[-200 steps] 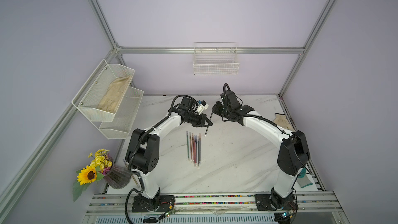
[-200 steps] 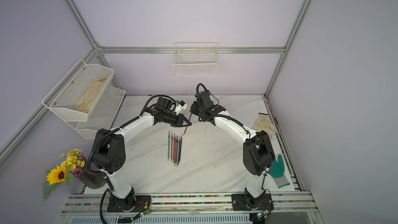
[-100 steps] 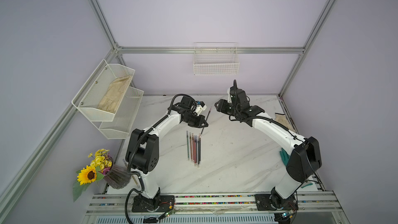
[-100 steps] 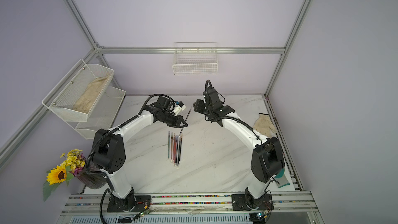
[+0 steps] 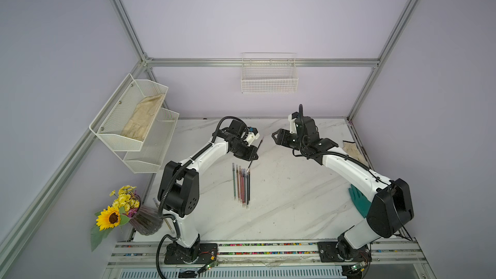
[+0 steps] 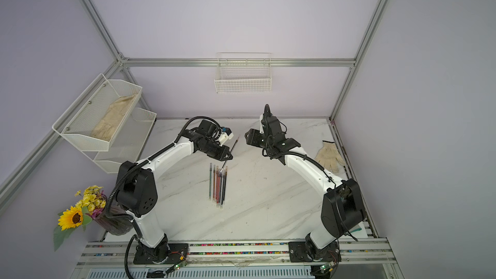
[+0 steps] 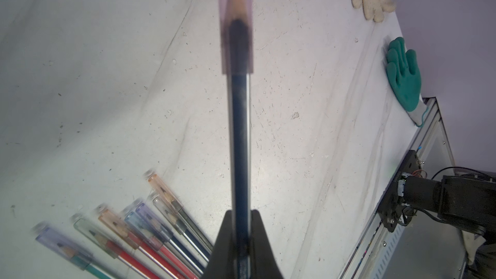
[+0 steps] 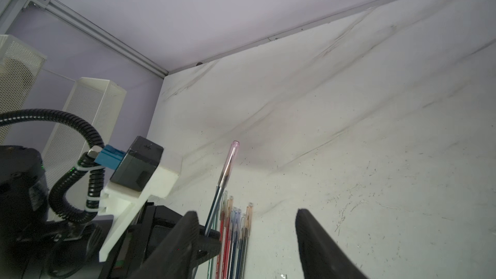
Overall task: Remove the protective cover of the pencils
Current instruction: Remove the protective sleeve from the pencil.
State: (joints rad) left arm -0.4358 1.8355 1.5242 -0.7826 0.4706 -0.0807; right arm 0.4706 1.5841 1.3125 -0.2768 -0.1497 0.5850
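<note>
The marbled worktop (image 5: 295, 210) fills most of my view, and both arms reach in over its far half. The left tool (image 7: 240, 217) is clamped shut on one dark-shafted pencil (image 7: 240, 130), held off the surface at a slant with the capped end sticking far out from the grip. The right tool (image 8: 247, 218) sits near that capped end without touching it, its jaws parted and nothing between them.

The other pencils (image 5: 241, 183) lie side by side in a tight row mid-worktop. The held pencil's lower end hangs just over the row's far end. Those I can make out in the left wrist view have their sleeves on.

Smallest is the cover (image 8: 231, 157), a pale pink see-through sleeve over the sharpened tip. The left wrist view is smeared, so I can't say whether it has slid at all.

My worries from here:
- With so much pencil jutting past the left tool, a sideways nudge from the right tool could swing it in the grip or pull it out.
- If the right tool closes too low, it will pinch the shaft rather than the sleeve.
- An off-axis pull could snap the point.
- A sagging pencil could scatter the row beneath.
</note>
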